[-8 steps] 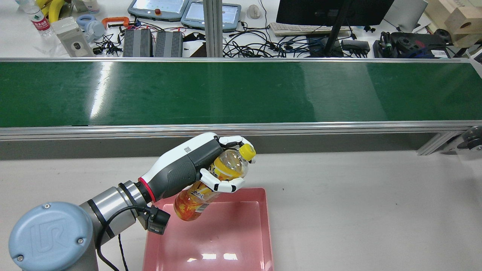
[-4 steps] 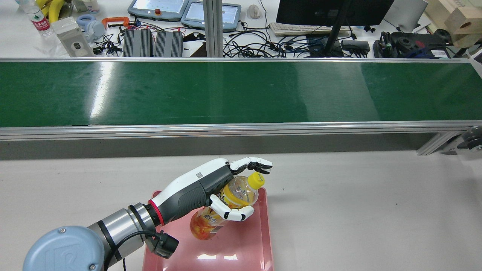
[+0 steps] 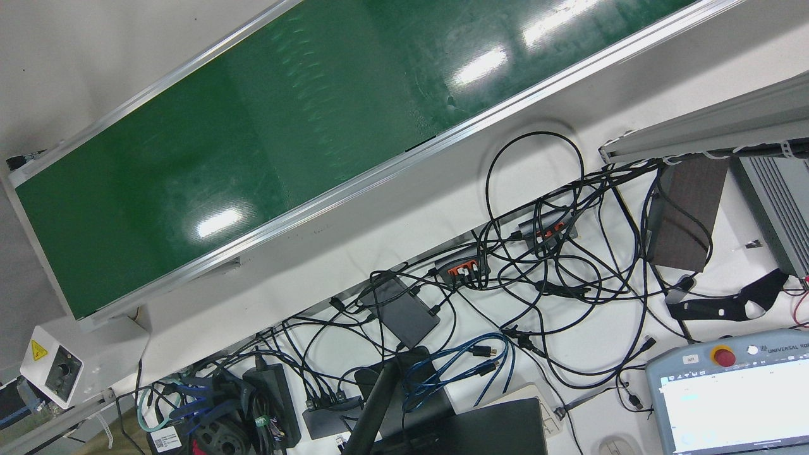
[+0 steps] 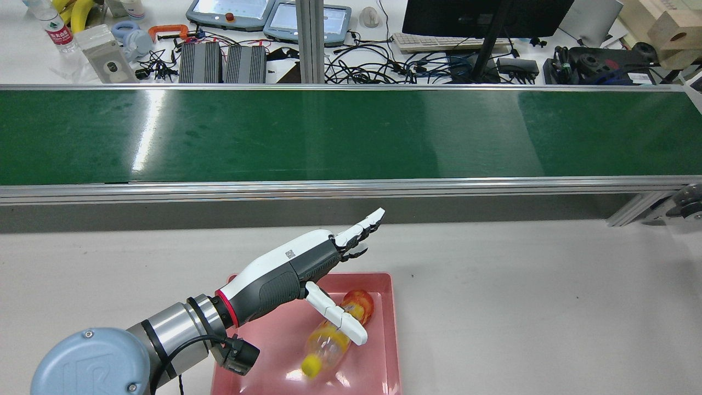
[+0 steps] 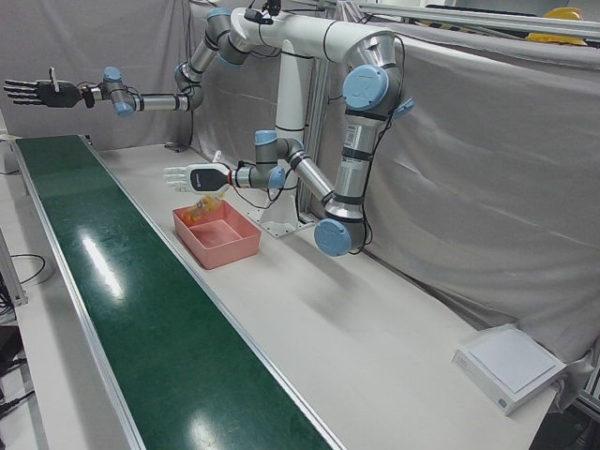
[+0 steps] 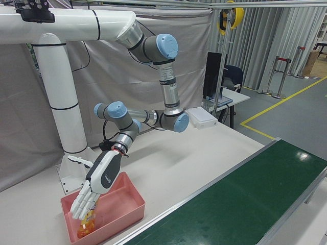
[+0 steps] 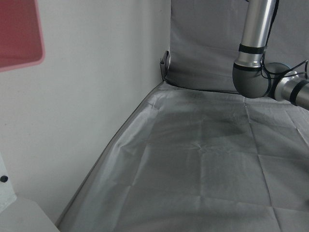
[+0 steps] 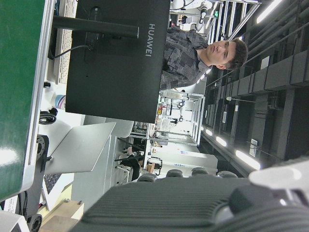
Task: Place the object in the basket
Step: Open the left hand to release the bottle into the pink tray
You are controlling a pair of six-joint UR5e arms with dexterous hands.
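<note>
A clear bottle of orange drink with a yellow cap lies on its side in the pink basket, cap toward the robot. It also shows in the left-front view and the right-front view. My left hand hovers just above the basket's far half, open, fingers stretched out, holding nothing; it also shows in the front corner views. My right hand is raised high and far off beyond the belt's end, fingers spread, empty.
A long green conveyor belt with metal rails runs across the table beyond the basket. A white box sits at the table's far corner. Cables, pendants and a monitor lie behind the belt.
My left hand lowered over the basket, then opened its fingers. The bottle dropped out of it and now lies in the basket.
</note>
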